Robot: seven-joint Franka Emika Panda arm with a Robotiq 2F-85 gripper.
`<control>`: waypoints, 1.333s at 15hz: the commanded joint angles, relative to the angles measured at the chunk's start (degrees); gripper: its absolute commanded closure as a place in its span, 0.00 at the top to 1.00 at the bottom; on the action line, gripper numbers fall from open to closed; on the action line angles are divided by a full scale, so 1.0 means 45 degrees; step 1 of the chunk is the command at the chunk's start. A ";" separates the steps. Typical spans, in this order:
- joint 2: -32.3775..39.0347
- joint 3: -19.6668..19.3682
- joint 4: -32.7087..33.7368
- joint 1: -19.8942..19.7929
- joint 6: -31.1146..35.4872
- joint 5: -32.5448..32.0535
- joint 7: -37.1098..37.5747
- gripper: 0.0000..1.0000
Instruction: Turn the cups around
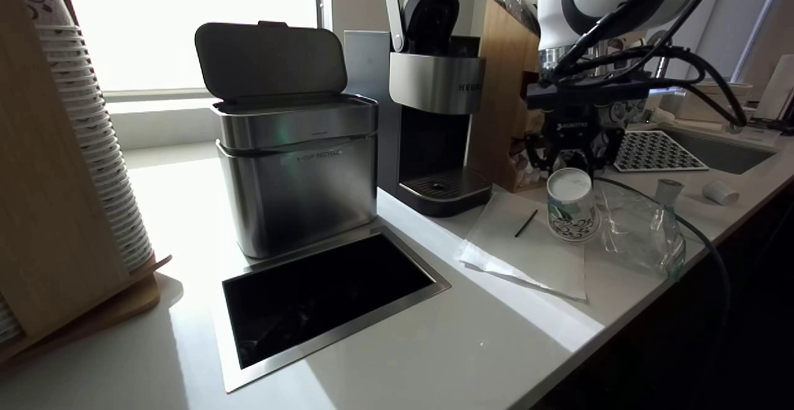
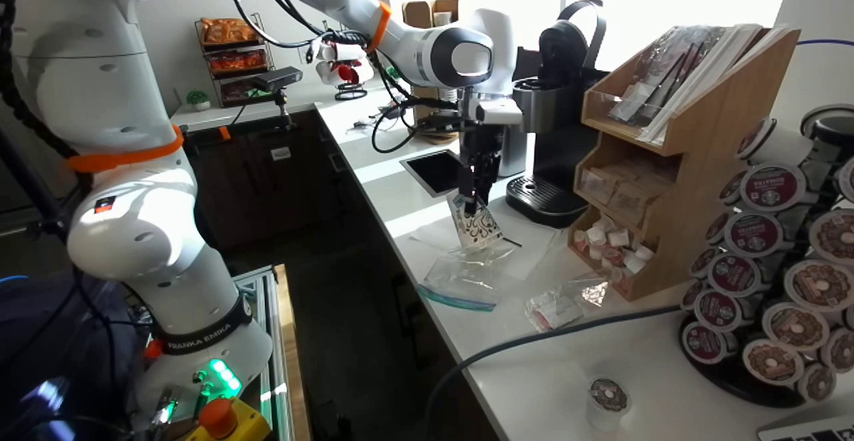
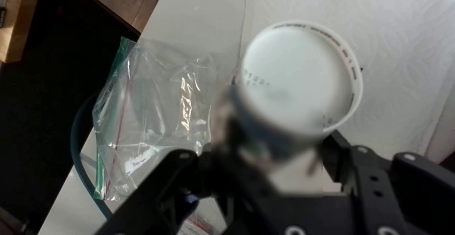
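Jaws pointing down hang over the long pale surface (image 1: pixel 471 360), carried by the only arm (image 2: pixel 133 227) here, so no other is nearer the work. With the upright coffee maker (image 1: pixel 437 87) as landmark, the jaws stand out in front of it, part-way closed around a held thing. A paper towel (image 1: pixel 521 261) lies flat, one end just beside the coffee maker's foot. Farther from the coffee maker rests a rumpled clear bag (image 3: pixel 153 121); any second cup cannot be told from its folds. What the jaws have hold of is the patterned paper cup (image 2: pixel 484 231), over the towel's part away from the coffee maker, its wall between them. The coming move, I judge, turns on this: the cup sits right at the jaws, its body standing out past them, its long axis neither upright nor flat. Its white base (image 3: pixel 302 78) points up, leaning away from the coffee maker; the wider mouth, hidden, must face down and back toward the coffee maker's foot. If turning means mouth up, most of the roll seems left to do; if mouth down, only a small righting. Whether the rim touches anything below I cannot tell. A hard squeeze could dent the paper wall. Smallest, a dark stick (image 1: pixel 526 224) lies on the towel between the cup and the coffee maker.
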 commanded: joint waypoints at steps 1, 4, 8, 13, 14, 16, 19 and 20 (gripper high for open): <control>0.0035 0.0004 -0.0155 0.0132 0.0275 -0.0328 0.0397 0.31; 0.0030 0.0008 -0.0132 0.0141 0.0277 -0.0294 0.0380 0.81; -0.0021 0.0006 -0.0129 0.0129 0.0349 -0.0213 0.0375 0.95; -0.0034 0.0007 -0.0103 0.0128 0.0425 -0.0176 0.0388 1.00; -0.0034 0.0000 -0.0092 0.0119 0.0451 -0.0156 0.0405 1.00; -0.0054 -0.0027 -0.0065 0.0075 0.0597 0.0009 0.0495 1.00; -0.0141 -0.0060 -0.0093 0.0003 0.1050 0.0303 0.0547 1.00; -0.0209 -0.0054 -0.0118 -0.0079 0.1235 0.0772 0.0162 1.00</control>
